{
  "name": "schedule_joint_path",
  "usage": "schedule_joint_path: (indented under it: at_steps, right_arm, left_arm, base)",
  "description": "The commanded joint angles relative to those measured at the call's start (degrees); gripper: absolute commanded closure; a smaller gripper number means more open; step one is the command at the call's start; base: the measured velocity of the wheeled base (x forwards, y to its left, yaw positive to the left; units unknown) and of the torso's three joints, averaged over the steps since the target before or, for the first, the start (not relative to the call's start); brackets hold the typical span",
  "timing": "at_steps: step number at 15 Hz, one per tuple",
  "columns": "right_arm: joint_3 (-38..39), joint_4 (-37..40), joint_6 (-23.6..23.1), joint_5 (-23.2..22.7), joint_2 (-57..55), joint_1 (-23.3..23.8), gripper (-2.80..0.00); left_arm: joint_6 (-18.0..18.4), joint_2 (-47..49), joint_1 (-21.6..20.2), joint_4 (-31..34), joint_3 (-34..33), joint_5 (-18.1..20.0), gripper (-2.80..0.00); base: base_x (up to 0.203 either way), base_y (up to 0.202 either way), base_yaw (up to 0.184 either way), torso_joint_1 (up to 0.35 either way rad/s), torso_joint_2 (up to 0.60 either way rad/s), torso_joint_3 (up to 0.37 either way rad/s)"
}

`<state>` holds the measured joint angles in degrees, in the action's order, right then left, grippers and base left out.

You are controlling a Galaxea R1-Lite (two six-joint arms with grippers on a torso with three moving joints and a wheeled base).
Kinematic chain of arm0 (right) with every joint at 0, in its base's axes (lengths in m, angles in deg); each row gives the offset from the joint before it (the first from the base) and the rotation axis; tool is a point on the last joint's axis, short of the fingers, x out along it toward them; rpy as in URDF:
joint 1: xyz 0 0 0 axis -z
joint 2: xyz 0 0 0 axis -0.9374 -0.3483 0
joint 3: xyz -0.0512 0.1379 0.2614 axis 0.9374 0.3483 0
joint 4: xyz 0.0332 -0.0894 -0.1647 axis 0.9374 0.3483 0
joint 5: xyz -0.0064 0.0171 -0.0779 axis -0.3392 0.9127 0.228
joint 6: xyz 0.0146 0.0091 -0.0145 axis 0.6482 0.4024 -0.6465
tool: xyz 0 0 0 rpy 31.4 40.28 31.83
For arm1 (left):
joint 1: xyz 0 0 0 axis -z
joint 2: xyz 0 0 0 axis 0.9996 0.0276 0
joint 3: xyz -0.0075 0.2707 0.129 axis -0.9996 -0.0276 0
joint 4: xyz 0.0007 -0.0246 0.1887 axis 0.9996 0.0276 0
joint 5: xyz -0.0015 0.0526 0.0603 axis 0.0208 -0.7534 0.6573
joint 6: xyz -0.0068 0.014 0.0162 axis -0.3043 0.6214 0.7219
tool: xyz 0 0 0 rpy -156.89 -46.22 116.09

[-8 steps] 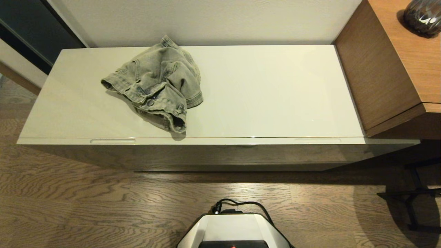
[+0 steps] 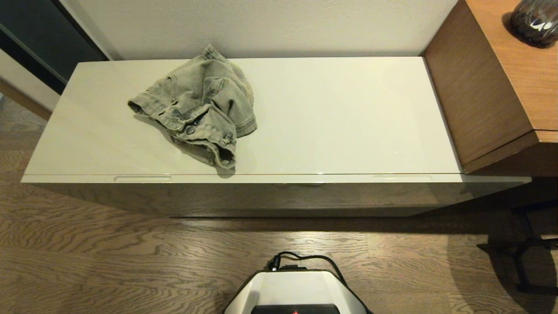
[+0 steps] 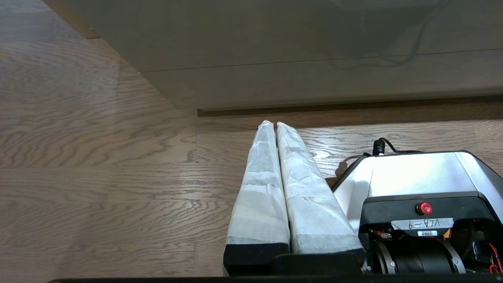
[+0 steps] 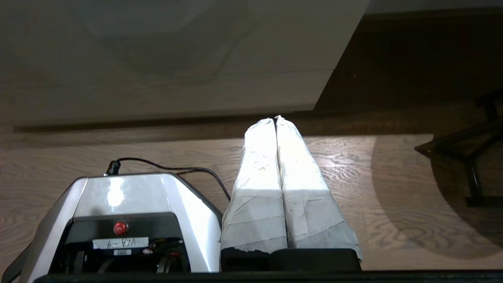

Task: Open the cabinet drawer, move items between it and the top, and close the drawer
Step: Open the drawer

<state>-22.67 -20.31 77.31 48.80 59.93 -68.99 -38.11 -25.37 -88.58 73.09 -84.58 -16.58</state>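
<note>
A crumpled grey-green denim garment (image 2: 198,111) with a metal button lies on the left half of the glossy cream top (image 2: 340,117). The cabinet drawer (image 2: 279,178) is shut flush under it, its two slim notches showing along the front edge. The bag of brown granules is partly in view on the wooden cabinet at right. Neither arm appears in the head view. My left gripper (image 3: 273,124) hangs low over the floor beside my base, shut and empty. My right gripper (image 4: 276,119) hangs the same way on the other side, shut with nothing in it.
A taller wooden cabinet (image 2: 492,83) stands against the right end of the low cabinet, with the bag of brown granules on it. My white base (image 2: 296,290) and its black cable stand on the wood floor in front. A dark stand (image 2: 523,248) sits at right.
</note>
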Motion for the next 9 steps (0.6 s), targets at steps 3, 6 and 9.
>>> schedule_joint_path:
  at_steps: [3,6,9]
  right_arm:
    - [-16.2,12.4,1.4,-0.7,0.0,0.0,0.00]
    - [-36.3,27.2,2.7,-4.5,0.0,0.0,0.00]
    - [-57.4,39.6,3.7,-8.2,-3.8,0.1,0.00]
  left_arm:
    - [1.1,0.1,0.0,0.1,0.0,0.2,0.00]
    - [3.3,0.1,0.0,0.0,0.0,0.5,0.00]
    - [4.3,0.1,0.1,0.0,0.0,1.0,0.00]
  base:
    - [0.000,0.000,0.000,0.000,0.00,0.000]
    - [0.000,0.000,0.000,0.000,0.00,0.000]
    - [0.000,0.000,0.000,0.000,0.00,0.000]
